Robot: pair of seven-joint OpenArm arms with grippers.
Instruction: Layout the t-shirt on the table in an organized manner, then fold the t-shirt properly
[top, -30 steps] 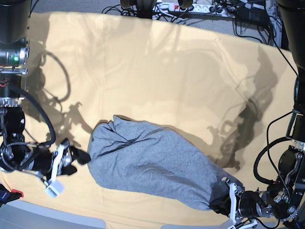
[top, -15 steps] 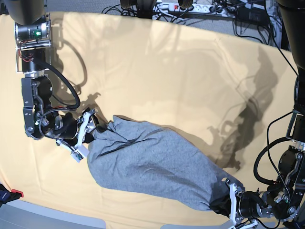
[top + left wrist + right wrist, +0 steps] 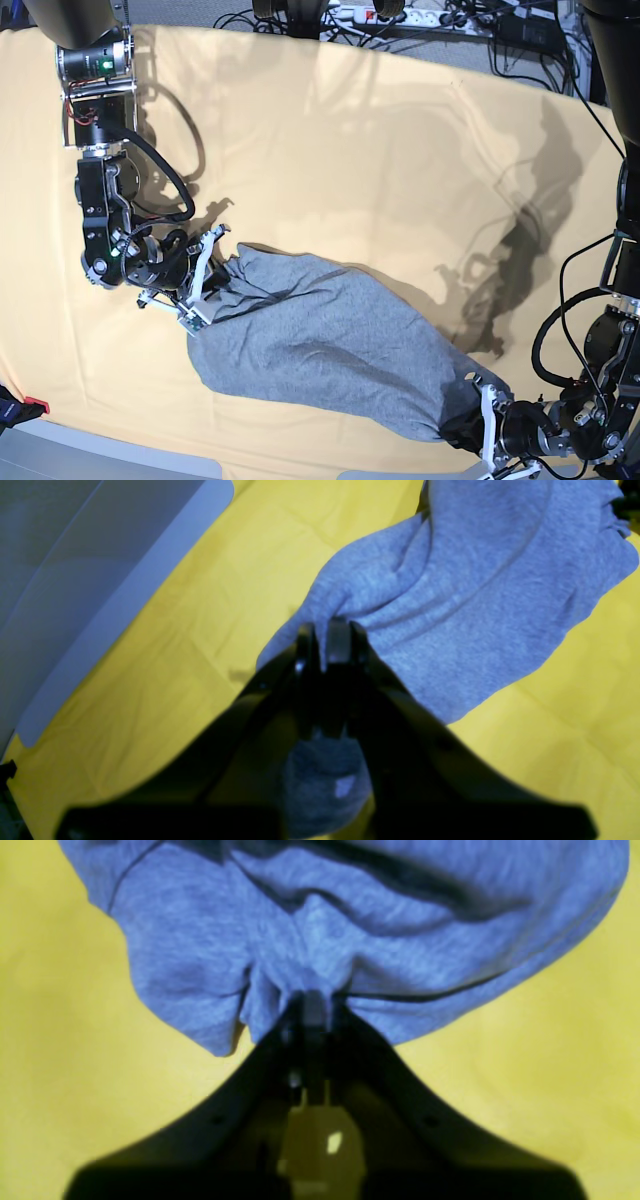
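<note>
The grey t-shirt lies bunched in a long diagonal roll on the yellow-orange table, plain side up. My right gripper is at the roll's upper left end. In the right wrist view it is shut on a gathered pinch of the t-shirt. My left gripper is at the lower right end, near the table's front edge. In the left wrist view it is shut on a fold of the t-shirt, and cloth bulges behind the fingers.
Cables and a power strip run along the table's far edge. The grey front rim lies close below the shirt, with a small red object at the left. The table edge is close to the left gripper.
My right arm swung from the front left up to the shirt's left end, and its gripper went from open to shut on the cloth. The left arm stayed put.
</note>
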